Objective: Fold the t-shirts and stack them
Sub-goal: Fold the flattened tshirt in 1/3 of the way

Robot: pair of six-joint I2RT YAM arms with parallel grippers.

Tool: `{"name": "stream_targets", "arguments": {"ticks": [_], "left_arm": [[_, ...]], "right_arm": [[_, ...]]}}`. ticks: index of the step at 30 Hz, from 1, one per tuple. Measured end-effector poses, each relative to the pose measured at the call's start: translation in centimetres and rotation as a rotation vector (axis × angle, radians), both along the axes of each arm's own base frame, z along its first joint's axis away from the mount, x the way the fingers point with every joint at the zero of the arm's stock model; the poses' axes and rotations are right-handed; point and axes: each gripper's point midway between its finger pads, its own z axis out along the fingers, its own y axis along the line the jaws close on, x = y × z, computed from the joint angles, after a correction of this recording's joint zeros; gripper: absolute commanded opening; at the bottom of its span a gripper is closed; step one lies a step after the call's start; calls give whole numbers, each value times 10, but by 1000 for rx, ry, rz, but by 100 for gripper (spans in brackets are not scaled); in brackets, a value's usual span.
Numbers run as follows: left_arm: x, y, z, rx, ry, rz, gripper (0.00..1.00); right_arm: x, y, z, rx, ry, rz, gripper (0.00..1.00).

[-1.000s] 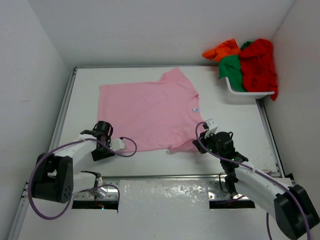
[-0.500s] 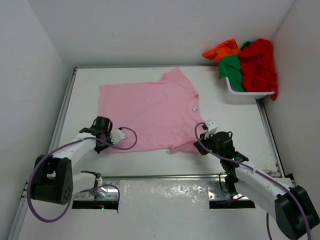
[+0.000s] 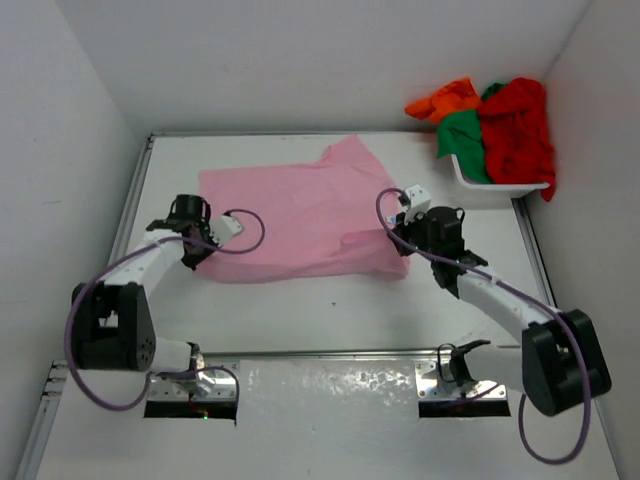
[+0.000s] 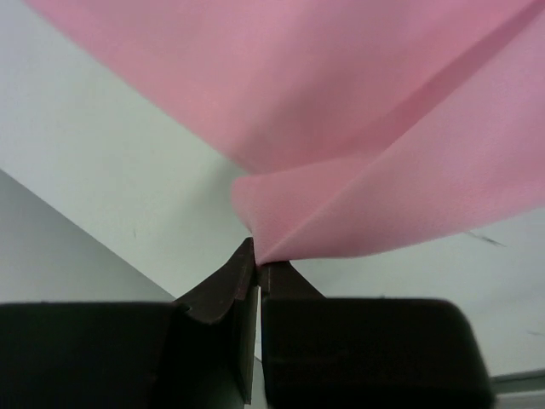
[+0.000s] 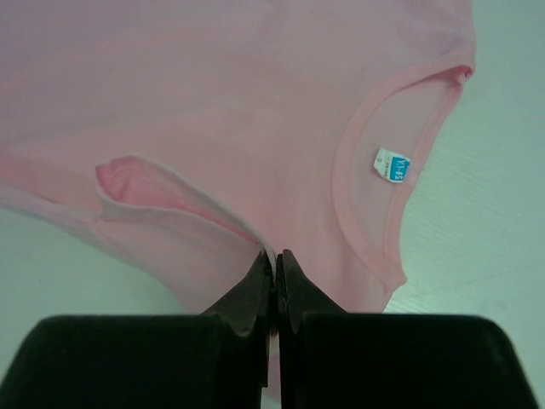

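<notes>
The light pink t-shirt [image 3: 300, 215] lies in the middle of the table, with its near edge lifted and drawn over toward the back. My left gripper [image 3: 203, 250] is shut on the shirt's near left corner [image 4: 281, 221]. The left wrist view shows the cloth pinched at its fingertips [image 4: 257, 260]. My right gripper [image 3: 397, 240] is shut on the hem of the sleeve near the collar, in the right wrist view [image 5: 274, 256]. The collar's blue label [image 5: 392, 164] faces up. The red t-shirt [image 3: 518, 125], green t-shirt [image 3: 462, 135] and orange t-shirt [image 3: 448, 98] are heaped in the basket at the back right.
The white plastic basket [image 3: 500, 188] stands in the back right corner against the wall. White walls close the table on the left, back and right. The table's metal rail [image 3: 330, 353] runs along the near edge.
The left gripper shut on the shirt's near left corner. Both arms then carried the near edge up and toward the back, so the shirt now looks shorter front to back.
</notes>
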Motion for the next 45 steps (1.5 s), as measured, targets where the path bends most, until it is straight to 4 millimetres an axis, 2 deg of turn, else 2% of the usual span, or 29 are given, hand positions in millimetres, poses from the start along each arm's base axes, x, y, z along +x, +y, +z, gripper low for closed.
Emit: {"name": "stream_targets", "arguments": {"ticks": [5, 8, 11, 16, 20, 28, 34, 43, 45], "left_arm": [[29, 24, 1, -31, 4, 145, 0], [36, 23, 0, -54, 1, 168, 0], [38, 21, -9, -66, 30, 189, 0], [44, 21, -29, -74, 88, 243, 0], [51, 26, -33, -60, 89, 295, 0], [65, 38, -24, -23, 42, 400, 0], [69, 39, -33, -22, 58, 445, 0], [82, 43, -39, -10, 41, 503, 0], [87, 45, -40, -7, 35, 515, 5]], "right_arm": [[30, 7, -7, -34, 27, 42, 0], [49, 17, -5, -48, 19, 77, 0], [62, 21, -7, -67, 10, 98, 0], [81, 25, -16, -108, 11, 128, 0], [97, 26, -24, -136, 17, 139, 0], [117, 23, -35, -166, 34, 136, 0], [138, 29, -35, -175, 22, 145, 0], [150, 29, -61, -208, 93, 156, 0], [157, 29, -63, -212, 101, 149, 5]]}}
